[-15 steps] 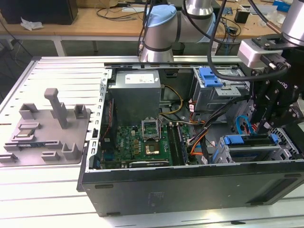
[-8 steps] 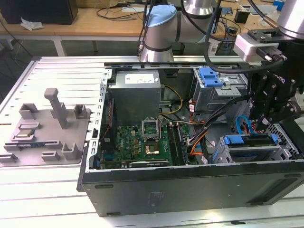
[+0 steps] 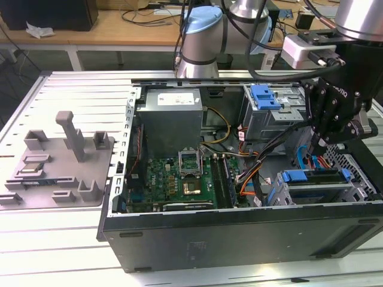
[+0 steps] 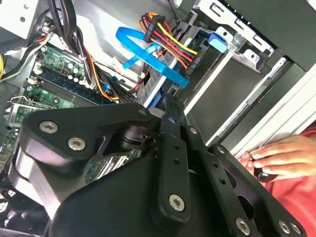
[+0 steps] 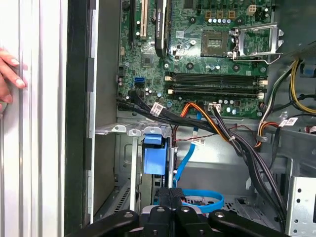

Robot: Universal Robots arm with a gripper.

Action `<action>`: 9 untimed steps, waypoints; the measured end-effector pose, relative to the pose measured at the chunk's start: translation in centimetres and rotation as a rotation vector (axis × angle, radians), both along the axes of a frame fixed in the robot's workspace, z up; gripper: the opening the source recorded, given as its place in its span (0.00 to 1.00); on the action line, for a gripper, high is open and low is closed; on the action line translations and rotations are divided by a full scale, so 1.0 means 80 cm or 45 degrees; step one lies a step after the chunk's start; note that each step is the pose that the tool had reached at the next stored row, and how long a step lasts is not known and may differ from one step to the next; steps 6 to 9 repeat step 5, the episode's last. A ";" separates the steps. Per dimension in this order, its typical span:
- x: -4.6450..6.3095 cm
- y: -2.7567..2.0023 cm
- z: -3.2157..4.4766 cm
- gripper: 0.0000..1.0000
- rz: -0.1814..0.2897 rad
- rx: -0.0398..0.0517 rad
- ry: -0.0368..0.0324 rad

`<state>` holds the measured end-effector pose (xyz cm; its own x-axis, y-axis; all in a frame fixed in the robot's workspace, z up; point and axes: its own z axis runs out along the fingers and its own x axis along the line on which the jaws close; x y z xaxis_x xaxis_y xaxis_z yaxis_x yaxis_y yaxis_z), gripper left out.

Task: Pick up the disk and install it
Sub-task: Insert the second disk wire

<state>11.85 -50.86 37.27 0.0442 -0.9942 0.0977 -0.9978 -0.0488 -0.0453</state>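
- Gripper (image 3: 321,142) hovers over the drive-bay end of the open PC case (image 3: 239,239), at the exterior view's right.
- Fingers (image 5: 170,195) pressed together, nothing between them.
- Disk (image 3: 317,190) sits in the lower bay on its blue rails, just below the gripper, cables close by.
- A hand (image 4: 281,158) rests on the desk beside the case.
- Judgement: seating step, late stage; next move needs a straight push clear of cables.

The open black metal computer case (image 3: 239,239) is lying on the slatted white metal table (image 3: 60,239), the grey plastic fixture tray (image 3: 54,173) sitting on the exterior view's left
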 end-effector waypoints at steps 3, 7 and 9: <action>0.000 0.0000 0.0001 0.11 0.000 0.000 0.0000; 0.000 0.0000 0.0000 0.11 0.000 0.000 0.0000; 0.000 0.0000 0.0000 0.11 0.000 0.000 0.0000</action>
